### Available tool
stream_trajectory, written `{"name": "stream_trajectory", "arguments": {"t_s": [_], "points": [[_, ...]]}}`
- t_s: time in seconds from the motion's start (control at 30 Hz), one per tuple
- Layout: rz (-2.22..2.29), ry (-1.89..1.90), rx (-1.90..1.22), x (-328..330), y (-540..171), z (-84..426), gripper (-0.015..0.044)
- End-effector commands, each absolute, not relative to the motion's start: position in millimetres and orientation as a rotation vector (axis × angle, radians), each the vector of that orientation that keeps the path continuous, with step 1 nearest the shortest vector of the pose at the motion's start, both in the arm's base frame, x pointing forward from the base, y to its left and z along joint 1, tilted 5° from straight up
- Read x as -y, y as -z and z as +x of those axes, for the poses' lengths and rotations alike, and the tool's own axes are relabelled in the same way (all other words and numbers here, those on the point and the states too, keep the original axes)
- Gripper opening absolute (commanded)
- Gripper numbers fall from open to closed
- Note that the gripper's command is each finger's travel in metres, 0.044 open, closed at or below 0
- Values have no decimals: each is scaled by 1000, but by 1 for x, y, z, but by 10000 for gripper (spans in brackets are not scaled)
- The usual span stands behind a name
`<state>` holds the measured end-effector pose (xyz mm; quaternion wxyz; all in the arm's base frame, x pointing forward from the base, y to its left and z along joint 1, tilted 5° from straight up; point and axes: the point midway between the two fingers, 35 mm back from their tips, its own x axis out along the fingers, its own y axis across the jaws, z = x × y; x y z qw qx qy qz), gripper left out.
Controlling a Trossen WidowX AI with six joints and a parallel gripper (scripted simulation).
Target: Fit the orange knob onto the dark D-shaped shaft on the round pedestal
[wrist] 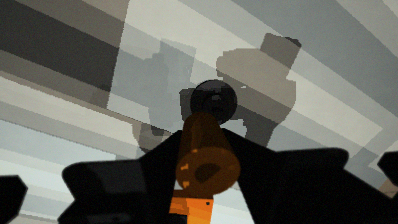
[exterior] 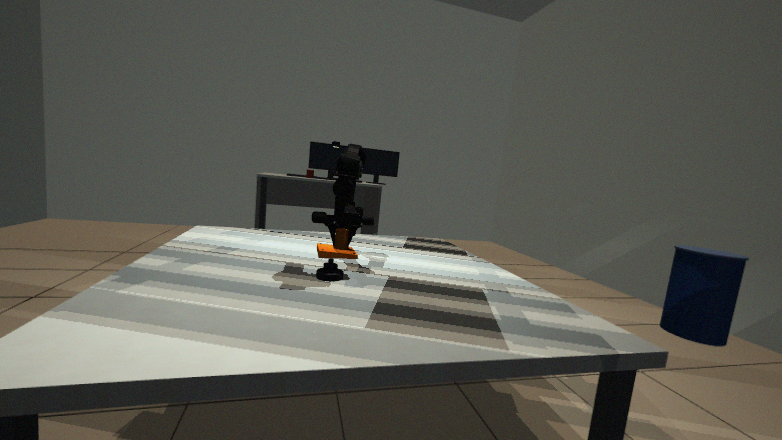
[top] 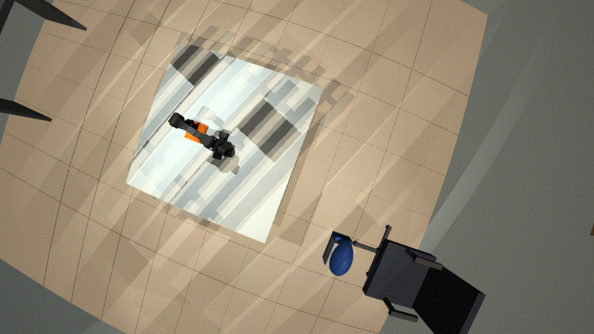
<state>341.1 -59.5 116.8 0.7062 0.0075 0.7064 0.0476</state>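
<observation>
The orange knob [exterior: 342, 237] [wrist: 207, 162] is upright between the fingers of my gripper [top: 224, 148] [exterior: 342, 241] [wrist: 201, 133], which is shut on it. The round black pedestal [exterior: 329, 273] [wrist: 214, 90] stands on the table. Its short dark shaft [exterior: 330, 262] points up. In the exterior view the knob is above the shaft and a little right of it, apart from it. In the wrist view the knob's far end overlaps the pedestal's lower edge. The shaft's flat side cannot be made out. In the top view the arm hides the knob and most or all of the pedestal.
The arm's orange base [top: 192, 137] [exterior: 324, 250] [wrist: 201, 210] is behind the pedestal in the exterior view. Striped shadows cross the pale table [top: 253, 226] [exterior: 164, 355]. A blue bin [top: 341, 257] [exterior: 703, 295] and a dark chair [top: 398, 267] stand off the table.
</observation>
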Motion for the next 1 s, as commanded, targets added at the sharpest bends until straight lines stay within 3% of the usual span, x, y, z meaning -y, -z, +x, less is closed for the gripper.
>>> {"name": "stream_trajectory", "arguments": {"t_s": [0.0, 0.97], "points": [[6, -101, -1559, 74, -113, 346, 0], [6, -100, -1559, 87, -85, 350, 0]]}}
